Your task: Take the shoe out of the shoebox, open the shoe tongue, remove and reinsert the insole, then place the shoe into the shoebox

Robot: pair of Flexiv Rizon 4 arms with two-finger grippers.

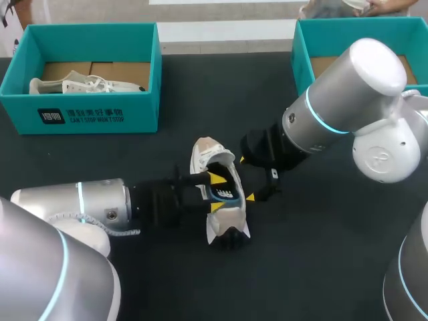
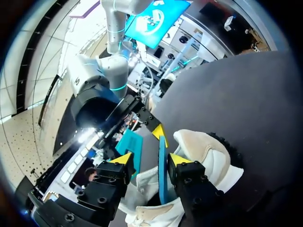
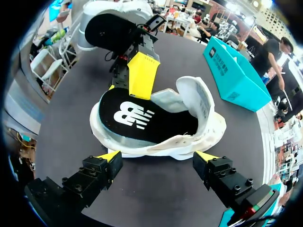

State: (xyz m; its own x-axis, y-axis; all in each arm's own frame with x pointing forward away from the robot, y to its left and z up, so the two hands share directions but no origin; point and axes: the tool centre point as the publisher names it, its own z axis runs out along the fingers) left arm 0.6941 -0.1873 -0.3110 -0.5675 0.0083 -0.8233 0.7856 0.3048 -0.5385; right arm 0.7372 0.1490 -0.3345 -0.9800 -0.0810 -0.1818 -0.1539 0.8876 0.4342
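Shoe [image 1: 231, 215] mid-table; left end effector [image 1: 215, 192], right end effector [image 3: 157, 156] flank it.

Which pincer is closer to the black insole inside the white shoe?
Left. The left pincer has the black insole between its fingers; the right pincer sits open beside the white shoe, off the insole.

Head camera looks down on the tabletop [image 1: 301, 254]; both wrist cameras sit close, sharing the shoe [image 1: 212, 155] from opposite sides.

White shoe [image 1: 208, 152] on table [image 1: 321, 267], opened wide; black insole [image 1: 226, 192] partly inside.
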